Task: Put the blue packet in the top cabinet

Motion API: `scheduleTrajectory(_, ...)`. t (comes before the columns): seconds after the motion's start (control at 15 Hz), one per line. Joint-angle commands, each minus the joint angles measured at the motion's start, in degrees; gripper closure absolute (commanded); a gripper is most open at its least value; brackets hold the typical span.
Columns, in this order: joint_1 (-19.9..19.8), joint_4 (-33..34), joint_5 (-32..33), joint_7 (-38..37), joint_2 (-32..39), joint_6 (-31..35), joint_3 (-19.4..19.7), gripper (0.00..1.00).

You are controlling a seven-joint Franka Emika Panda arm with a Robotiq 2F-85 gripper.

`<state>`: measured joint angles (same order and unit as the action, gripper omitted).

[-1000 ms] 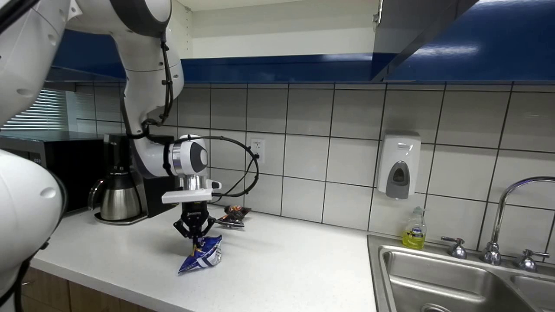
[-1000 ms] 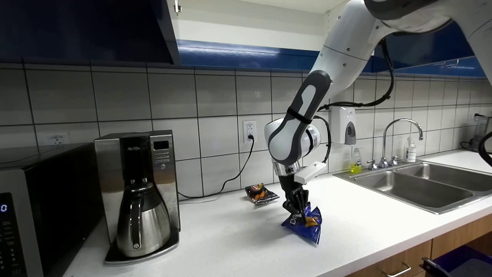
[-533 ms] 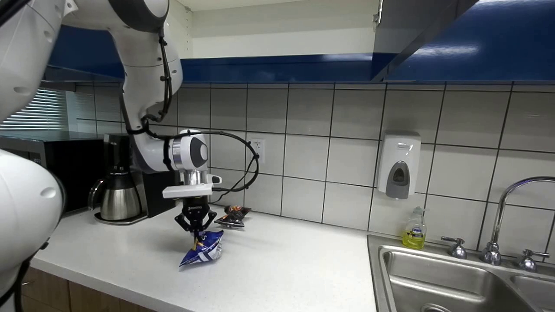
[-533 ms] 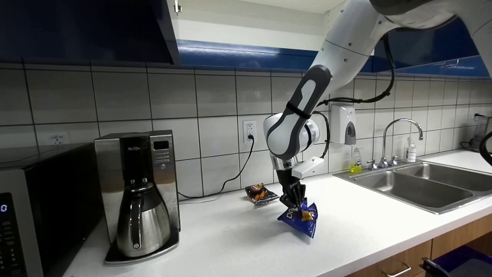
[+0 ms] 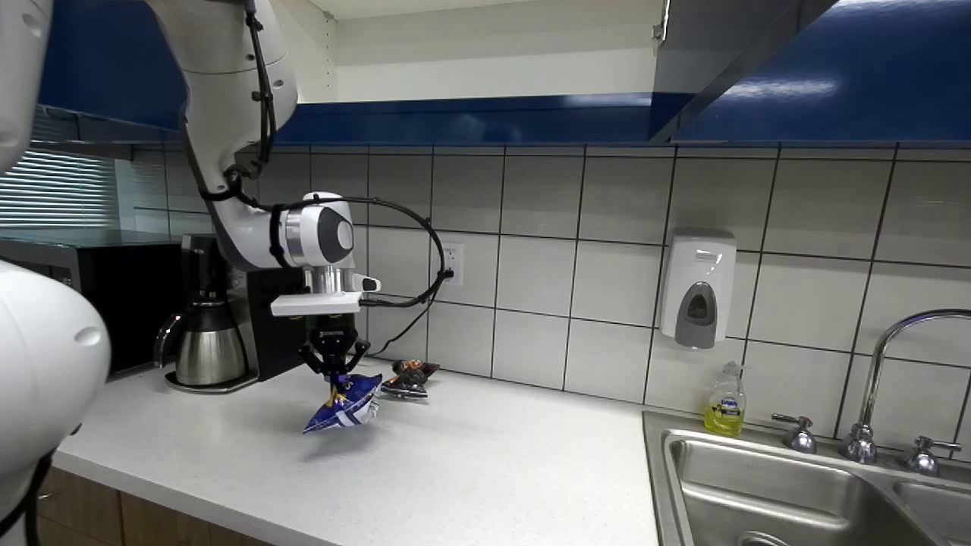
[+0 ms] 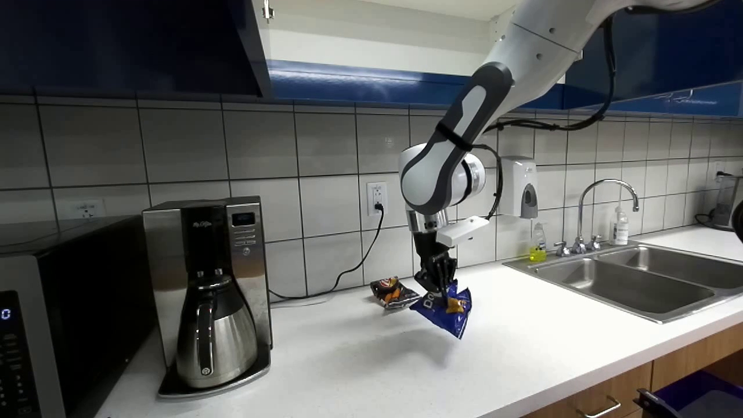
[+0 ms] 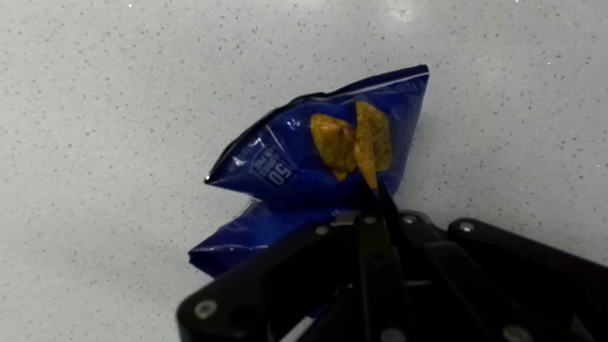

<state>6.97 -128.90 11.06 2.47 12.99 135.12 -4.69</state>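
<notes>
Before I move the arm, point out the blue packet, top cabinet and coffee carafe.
Blue packet [image 7: 304, 185], wrist view: plain blue foil near its middle.
Top cabinet [image 5: 485, 76], in an exterior view: pale inner back wall.
Coffee carafe [image 6: 232, 345], in an exterior view: steel body.

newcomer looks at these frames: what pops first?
Probably the blue packet, pinched in the gripper and hanging above the white counter, its golden chip picture bright in the wrist view. Next, the open top cabinet with its pale interior, above the tiled wall in both exterior views. In an exterior view, the steel coffee maker beside the microwave may also catch the eye.
</notes>
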Motion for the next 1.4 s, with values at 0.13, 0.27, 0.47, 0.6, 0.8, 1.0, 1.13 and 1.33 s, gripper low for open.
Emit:
scheduleTrajectory(0.13, -0.17, -6.52, -3.59, -0.42, -10.08, -1.67, -0.78, 1.0)
scheduleTrajectory(0.27, -0.2, -8.47, -4.28, -0.26, -12.83, -2.14, -0.75, 1.0)
scheduleTrajectory(0.47, -0.06, -11.3, -4.33, -0.59, -17.32, -3.79, -0.81, 1.0)
scheduleTrajectory(0.6, 0.02, -13.0, -4.32, -0.76, -20.75, -5.19, -0.9, 1.0)
scheduleTrajectory(0.8, 0.17, -15.14, -4.14, -1.28, -26.97, -8.04, -1.11, 1.0)
scheduleTrajectory(1.0, 0.31, -16.11, -3.91, -1.83, -33.36, -11.74, -1.62, 1.0)
scheduleTrajectory(1.13, 0.31, -15.61, -3.45, -2.76, -38.35, -14.94, -2.16, 1.0)
scheduleTrajectory(1.33, 0.21, -13.25, -3.02, -4.3, -45.12, -20.26, -3.05, 1.0)
